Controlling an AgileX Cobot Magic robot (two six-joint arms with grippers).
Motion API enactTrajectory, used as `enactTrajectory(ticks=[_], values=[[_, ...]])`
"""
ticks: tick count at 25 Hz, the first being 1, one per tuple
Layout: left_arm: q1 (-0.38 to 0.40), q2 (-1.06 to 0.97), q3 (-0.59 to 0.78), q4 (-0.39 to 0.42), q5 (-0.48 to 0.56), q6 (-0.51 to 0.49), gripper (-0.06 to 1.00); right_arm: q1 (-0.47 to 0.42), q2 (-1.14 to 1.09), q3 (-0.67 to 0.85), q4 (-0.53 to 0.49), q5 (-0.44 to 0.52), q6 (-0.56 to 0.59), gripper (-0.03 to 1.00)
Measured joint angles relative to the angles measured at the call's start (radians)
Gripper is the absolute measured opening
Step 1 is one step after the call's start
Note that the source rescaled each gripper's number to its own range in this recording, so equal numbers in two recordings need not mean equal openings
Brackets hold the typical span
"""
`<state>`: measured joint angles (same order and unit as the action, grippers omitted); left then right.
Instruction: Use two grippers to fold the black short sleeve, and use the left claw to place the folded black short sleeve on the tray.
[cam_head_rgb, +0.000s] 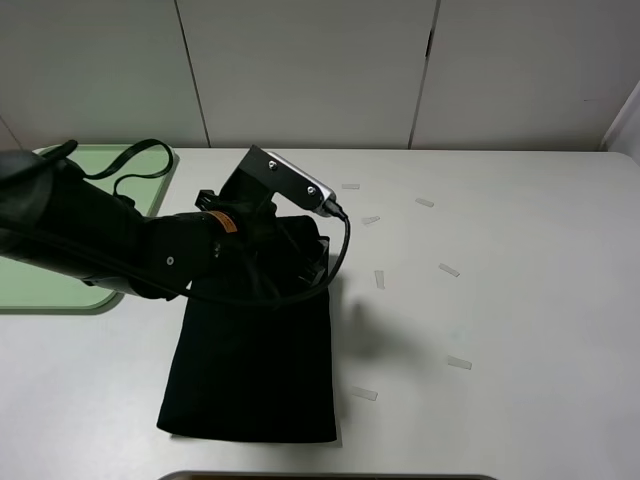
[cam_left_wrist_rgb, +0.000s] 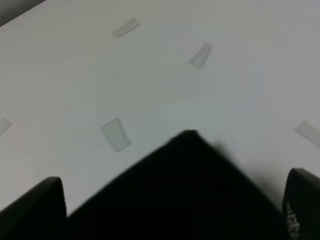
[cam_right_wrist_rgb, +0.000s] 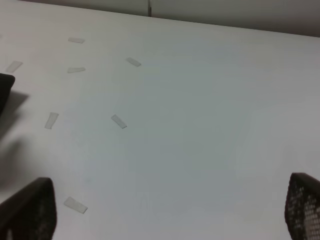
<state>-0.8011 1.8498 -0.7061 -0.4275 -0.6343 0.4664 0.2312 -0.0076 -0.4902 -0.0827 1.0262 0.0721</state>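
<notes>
One black short sleeve (cam_head_rgb: 255, 365), folded to a long panel, flat on the worktop (cam_head_rgb: 500, 300) beside the tray (cam_head_rgb: 40, 285). Soft, light, limp; likely best pinched through all layers at its far corner. Left claw (cam_left_wrist_rgb: 172, 210) open over that corner; right claw (cam_right_wrist_rgb: 170, 215) open, empty.

I see the black short sleeve (cam_head_rgb: 255, 365) folded into a tall rectangle on the white table (cam_head_rgb: 520, 300). My left arm (cam_head_rgb: 120, 245) reaches over its top edge. Mint-green tray (cam_head_rgb: 45, 290) sits far left, tape strips (cam_head_rgb: 449, 270) scattered right.
</notes>
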Motion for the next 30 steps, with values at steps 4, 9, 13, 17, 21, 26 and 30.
enactTrajectory(ticks=[4,9,13,17,21,26,30], values=[[0.011,-0.002,0.000,-0.012,0.016,0.001,0.86,0.000,0.000,0.000,0.000,0.000,0.000,1.00],[0.012,-0.002,0.000,-0.032,0.102,0.004,0.86,0.000,0.000,0.000,0.000,0.000,0.000,1.00],[0.013,0.002,0.000,-0.032,0.075,0.005,0.86,0.000,0.000,0.000,0.000,0.000,0.000,1.00],[0.020,0.059,-0.018,-0.032,-0.001,0.004,0.86,0.000,0.000,0.000,0.000,0.000,0.000,1.00],[0.023,0.161,-0.082,-0.026,-0.013,-0.016,0.86,0.000,0.000,0.000,0.000,0.000,0.000,1.00],[0.023,0.228,-0.158,0.015,-0.020,-0.131,0.86,0.000,0.000,0.000,0.000,0.000,0.000,1.00],[0.023,0.244,-0.186,0.036,-0.061,-0.231,0.86,0.000,0.000,0.000,0.000,0.000,0.000,1.00]])
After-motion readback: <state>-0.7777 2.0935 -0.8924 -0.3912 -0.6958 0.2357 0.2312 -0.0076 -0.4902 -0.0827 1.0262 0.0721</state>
